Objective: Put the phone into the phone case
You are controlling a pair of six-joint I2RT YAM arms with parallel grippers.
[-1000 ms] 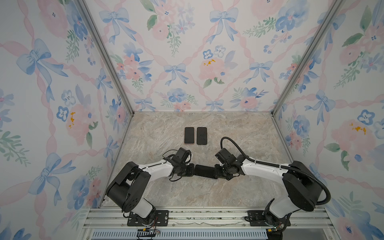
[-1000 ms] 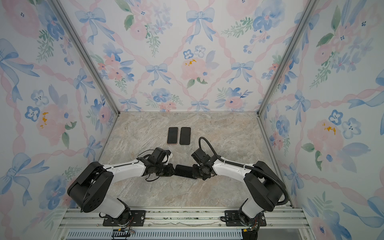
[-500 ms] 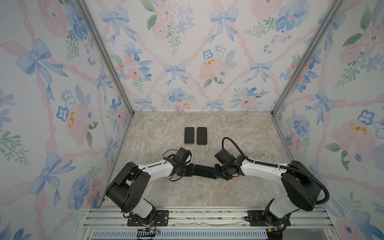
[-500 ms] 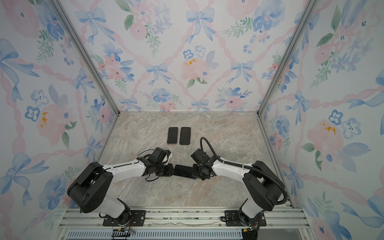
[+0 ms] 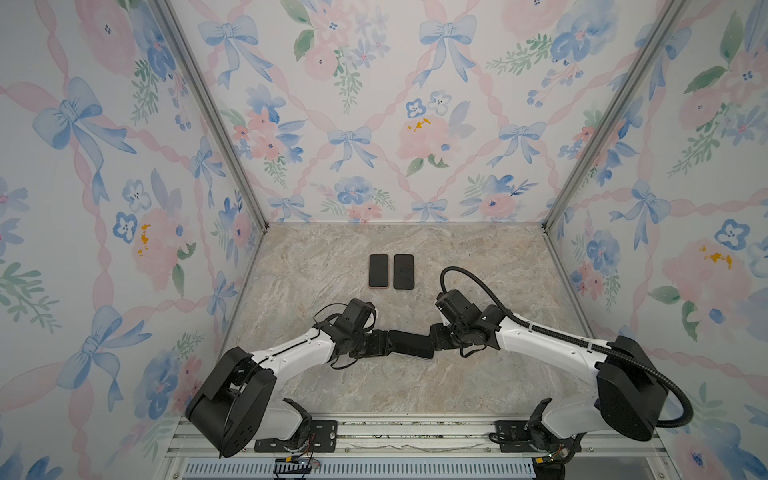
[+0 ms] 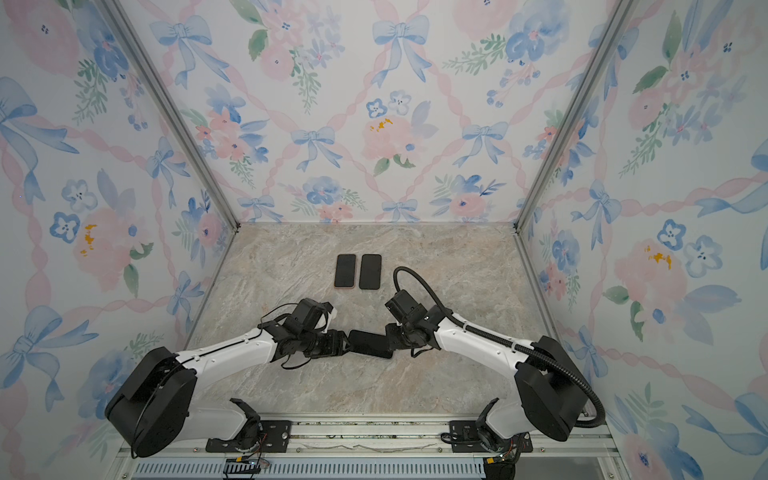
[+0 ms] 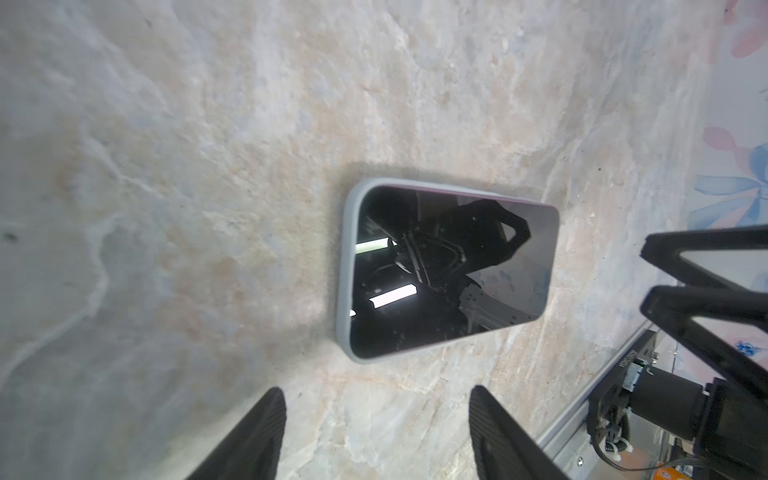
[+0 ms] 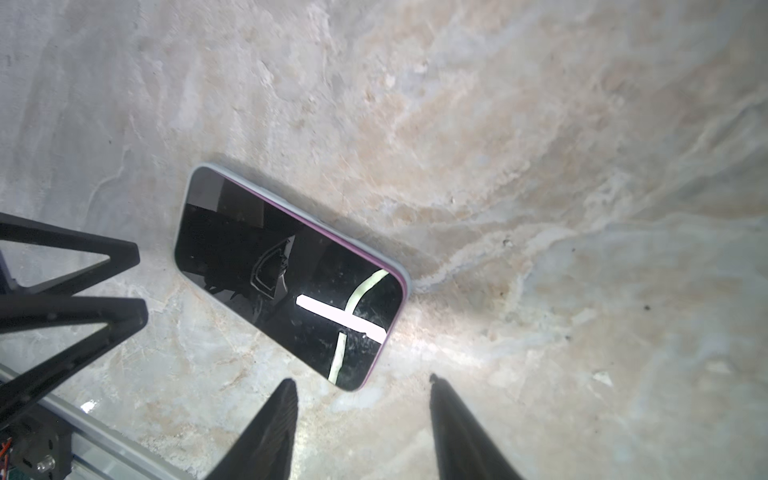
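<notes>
The phone (image 5: 409,344) (image 6: 371,344) lies screen up on the marble table, low in both top views, between my two grippers. Its dark glass (image 7: 449,270) (image 8: 286,282) sits in a grey phone case (image 7: 347,266) (image 8: 407,286). The case rim shows around one end and one long side, and a purple phone edge shows along that side. My left gripper (image 7: 376,392) (image 5: 386,343) is open, just off the phone's left end. My right gripper (image 8: 361,379) (image 5: 434,338) is open too, just off the right end. Neither touches the phone.
Two more dark phones (image 5: 378,271) (image 5: 403,271) lie side by side further back on the table (image 5: 478,257). Floral walls close in the left, right and back. An aluminium rail (image 5: 374,432) with the arm bases runs along the front edge.
Both grippers were shut on the ends of the phone and have now opened and let go. The phone lies in about the same place.
</notes>
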